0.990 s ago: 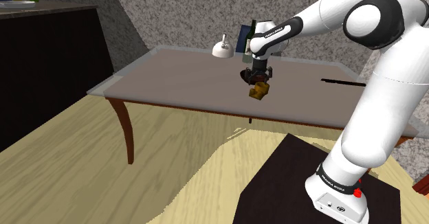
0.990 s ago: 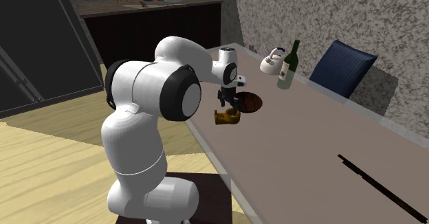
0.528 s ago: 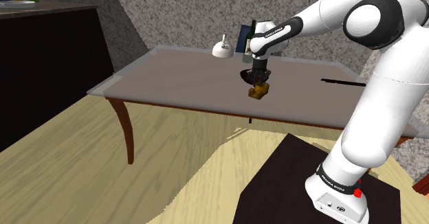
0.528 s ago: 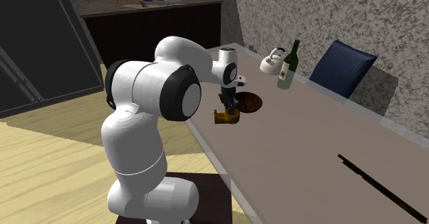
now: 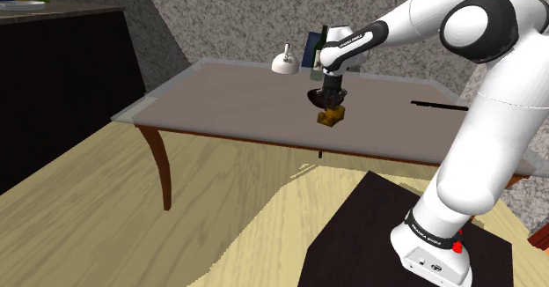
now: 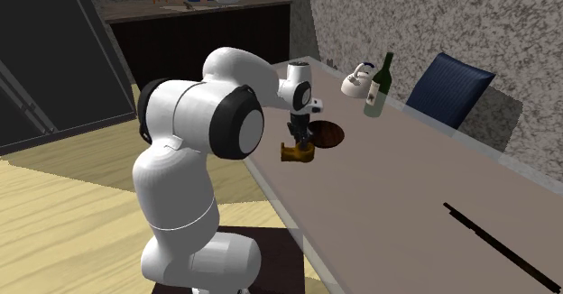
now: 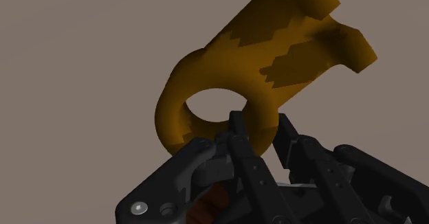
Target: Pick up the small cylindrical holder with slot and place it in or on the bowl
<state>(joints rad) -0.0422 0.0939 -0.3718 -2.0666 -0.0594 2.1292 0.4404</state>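
**Item:** ochre slotted holder point(image 7: 261, 71), a short tube with a notched end.

**Location:** low over the worktop point(image 5: 220, 100), just beside the dark bowl point(image 6: 328, 135). The black pincer point(image 7: 259, 129) pinches it by the rim wall. Whether it clears the surface cannot be told.

**Progress:** grasp made. Lift, carry to the bowl and release not yet done.

**Markings:** lettering on the arm's base band point(image 5: 428, 232), illegible. Pale label on the green bottle point(image 6: 379, 89), unreadable.
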